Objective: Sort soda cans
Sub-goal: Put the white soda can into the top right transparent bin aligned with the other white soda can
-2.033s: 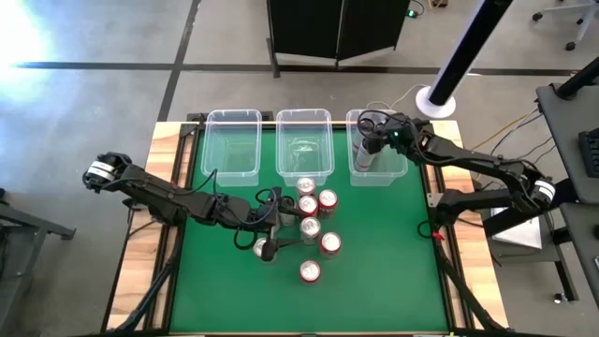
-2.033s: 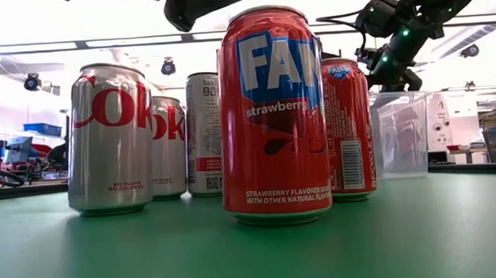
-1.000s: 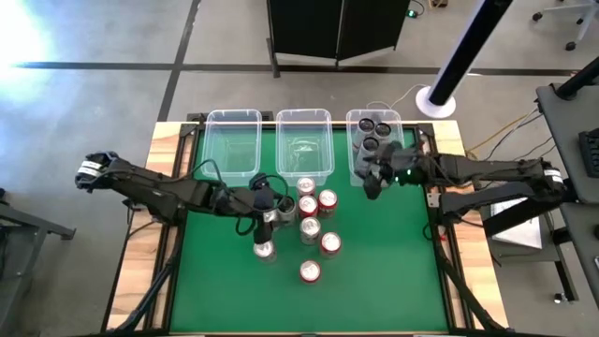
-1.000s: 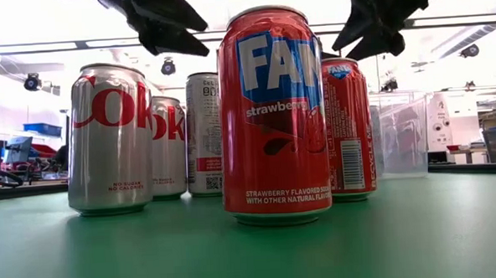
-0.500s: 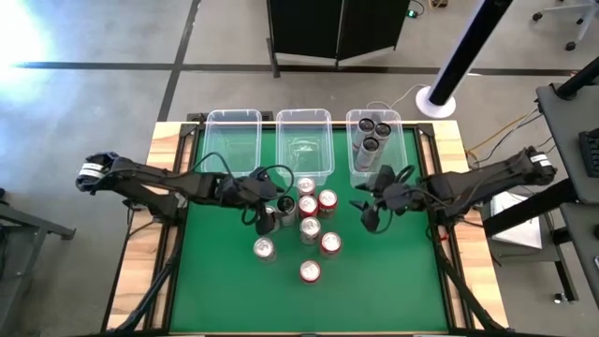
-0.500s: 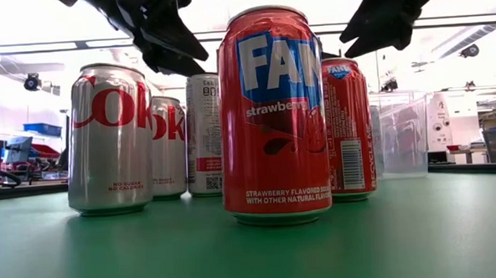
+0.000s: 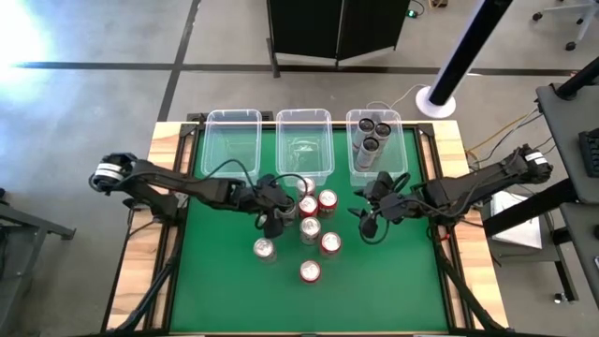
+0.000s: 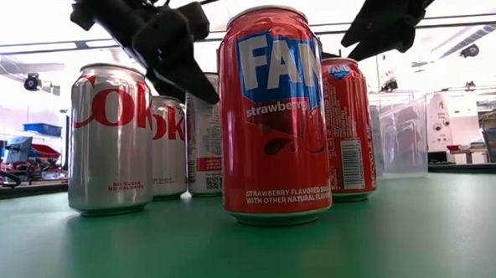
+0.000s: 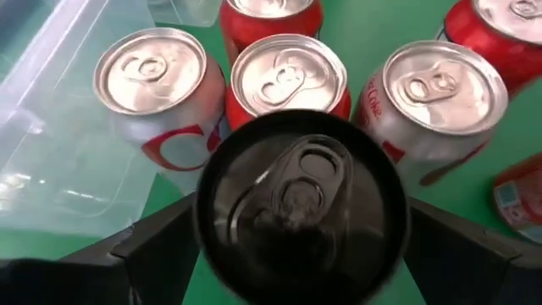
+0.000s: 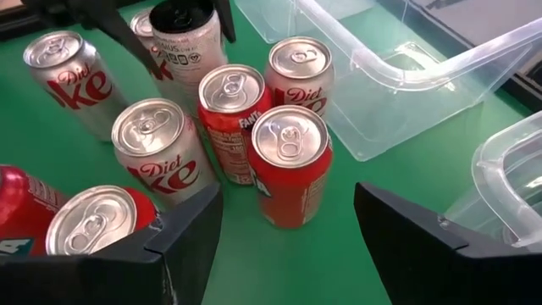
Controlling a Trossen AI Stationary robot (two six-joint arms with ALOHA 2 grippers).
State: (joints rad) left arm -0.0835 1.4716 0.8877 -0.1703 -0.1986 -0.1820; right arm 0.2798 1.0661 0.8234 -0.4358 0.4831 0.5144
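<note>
Both arms have moved since two seconds ago: the right gripper, then up over the right bin at the top of the frame, now hangs right of centre beside the cluster of cans, and the left gripper has closed in on the cluster's left side. Three dark cans now lie in the right bin, so that drop looks finished and both arms seem to be going for their next picks.

In the left wrist view the left fingers stand on either side of a black can, its dark top filling the middle of the frame; they appear to be against its sides, gripping it. Right fingers are spread wide open and empty, with a red can between them farther ahead.

Remaining cans stand bunched at the centre of the green surface, red and silver ones touching or just beside each other. One silver can and one red can stand apart, lower in the frame. Room is tight: the black can has neighbours just beside it, so lifting straight up looks safest. The left bin and middle bin look empty. Open green lies to the lower right and lower left.
</note>
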